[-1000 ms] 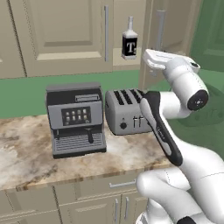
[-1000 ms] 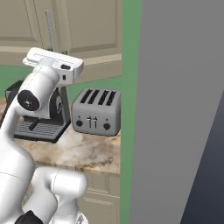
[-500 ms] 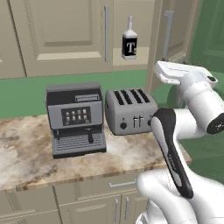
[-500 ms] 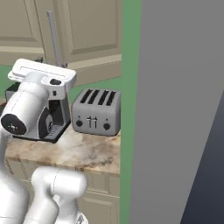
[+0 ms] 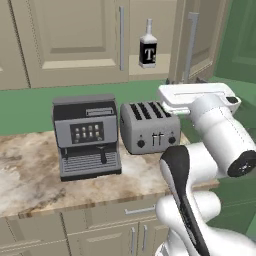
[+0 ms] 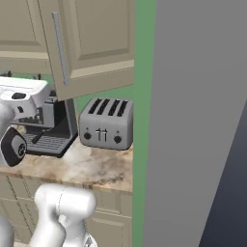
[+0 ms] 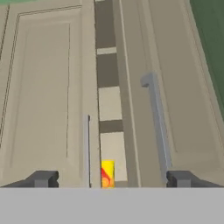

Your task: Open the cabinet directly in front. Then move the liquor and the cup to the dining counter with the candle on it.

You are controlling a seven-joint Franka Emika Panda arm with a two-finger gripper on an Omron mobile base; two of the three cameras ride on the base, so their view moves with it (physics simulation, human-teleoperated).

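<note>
Gripper (image 7: 111, 179): jaws spread wide, holding nothing, facing the cabinet (image 5: 65, 45). On the worktop (image 5: 30, 175): one coffee machine (image 5: 87, 135), one toaster (image 5: 149, 127). Two doors, right one ajar; in the gap, one cup (image 7: 107, 173), one liquor (image 5: 148, 46).

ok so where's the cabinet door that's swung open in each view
Left base view: the open door is at upper right, angled toward the camera, right of the liquor.
Right base view: the door is at upper left, hanging out above the toaster.
Hand view: the door is the right-hand panel, beside the gap where the cup shows.
Shared landmark: the door's long silver handle.
</note>
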